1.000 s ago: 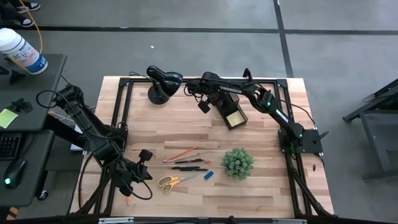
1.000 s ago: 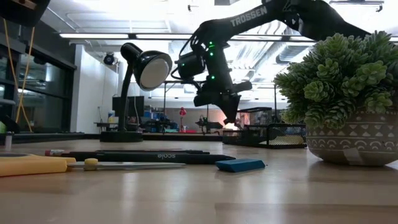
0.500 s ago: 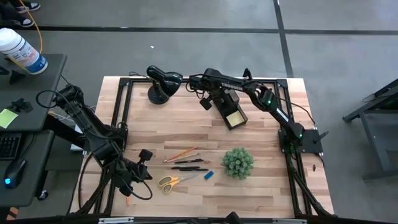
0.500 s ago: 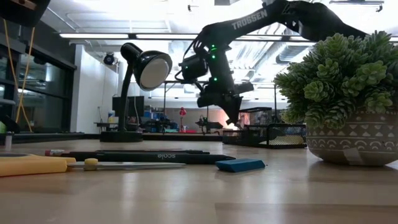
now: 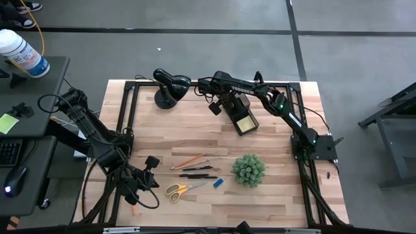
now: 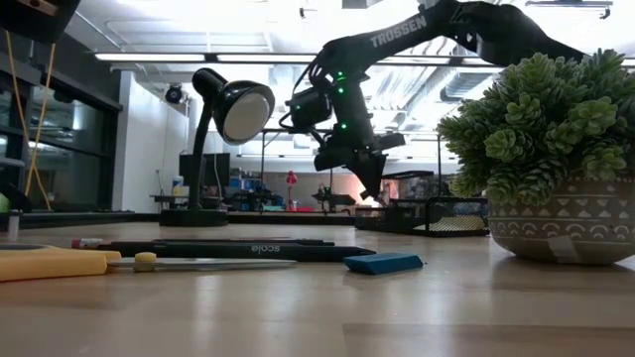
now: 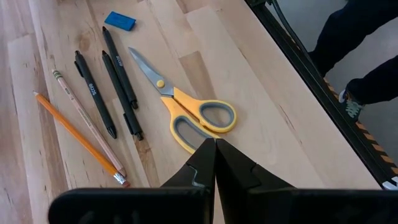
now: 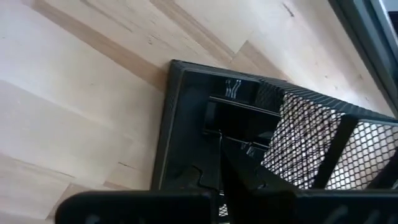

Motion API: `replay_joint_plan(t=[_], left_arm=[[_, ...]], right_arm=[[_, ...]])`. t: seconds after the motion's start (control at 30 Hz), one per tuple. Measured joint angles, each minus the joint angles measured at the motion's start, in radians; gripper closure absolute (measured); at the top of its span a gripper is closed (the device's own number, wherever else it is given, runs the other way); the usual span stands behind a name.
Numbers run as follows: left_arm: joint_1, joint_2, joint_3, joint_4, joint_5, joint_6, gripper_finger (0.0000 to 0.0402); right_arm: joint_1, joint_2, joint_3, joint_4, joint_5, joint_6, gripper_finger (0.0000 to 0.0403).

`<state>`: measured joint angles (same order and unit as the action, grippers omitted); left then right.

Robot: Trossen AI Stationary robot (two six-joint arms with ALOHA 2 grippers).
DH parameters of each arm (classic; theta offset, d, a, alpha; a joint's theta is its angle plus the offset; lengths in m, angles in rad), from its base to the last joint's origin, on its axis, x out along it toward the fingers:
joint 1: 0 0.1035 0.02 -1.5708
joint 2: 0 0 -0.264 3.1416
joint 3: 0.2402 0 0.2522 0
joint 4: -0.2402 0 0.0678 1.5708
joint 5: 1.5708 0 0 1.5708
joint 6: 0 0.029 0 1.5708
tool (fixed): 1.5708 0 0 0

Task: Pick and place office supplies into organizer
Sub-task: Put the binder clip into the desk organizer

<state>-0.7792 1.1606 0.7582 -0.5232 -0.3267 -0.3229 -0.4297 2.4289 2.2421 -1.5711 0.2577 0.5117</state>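
Early in the task, by the look of things. Sticky-note pad point(image 5: 245, 123) already lying in the organizer point(image 5: 241, 113), upper centre of the high view, just left of the table's far-right corner region. Remaining on the bare wood, lower centre: scissors point(image 5: 177, 190), two pencils point(image 5: 190, 160), black pens point(image 5: 198, 172) and a small blue item point(image 5: 218, 183), all well apart from the organizer.

Right gripper point(image 5: 224, 106) hanging just above the organizer's rim, fingers pressed together and empty in the right wrist view, nothing between them. Left gripper point(image 5: 151, 164) parked at lower left of the high view, near the scissors; in the left wrist view its fingers meet at the bottom centre, closed on nothing, scissors handles just beyond the tips.

Hard to judge: contents of the tall mesh compartment, dark and partly cut off at the right edge of the right wrist view. In the low view the organizer mostly visible just left of the plant point(image 6: 541, 159) and distant; lamp point(image 6: 233, 109) at upper left.
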Motion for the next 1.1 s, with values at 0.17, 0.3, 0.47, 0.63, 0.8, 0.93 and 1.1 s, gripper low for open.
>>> replay_joint_plan(t=[0.17,0.3,0.47,0.63,0.8,0.93,1.1], left_arm=[[0.000,0.000,0.000,0.000,0.000,0.000,0.0401],[0.000,0.000,0.000,0.000,0.000,0.000,0.0401],[0.000,0.000,0.000,0.000,0.000,0.000,0.0401],[0.000,0.000,0.000,0.000,0.000,0.000,0.0401],[0.000,0.000,0.000,0.000,0.000,0.000,0.0401],[0.000,0.000,0.000,0.000,0.000,0.000,0.0401],[0.000,0.000,0.000,0.000,0.000,0.000,0.0401]], right_arm=[[0.000,0.000,0.000,0.000,-0.026,0.003,0.0403],[-0.003,0.000,0.000,0.000,-0.042,0.001,0.0403],[-0.003,0.000,0.000,0.000,-0.055,-0.006,0.0403],[-0.006,0.000,0.000,0.000,-0.058,0.002,0.0403],[-0.009,0.000,0.000,0.000,-0.055,0.007,0.0403],[-0.009,0.000,0.000,0.000,-0.054,0.003,0.0403],[-0.013,0.000,0.000,0.000,-0.057,-0.004,0.0403]])
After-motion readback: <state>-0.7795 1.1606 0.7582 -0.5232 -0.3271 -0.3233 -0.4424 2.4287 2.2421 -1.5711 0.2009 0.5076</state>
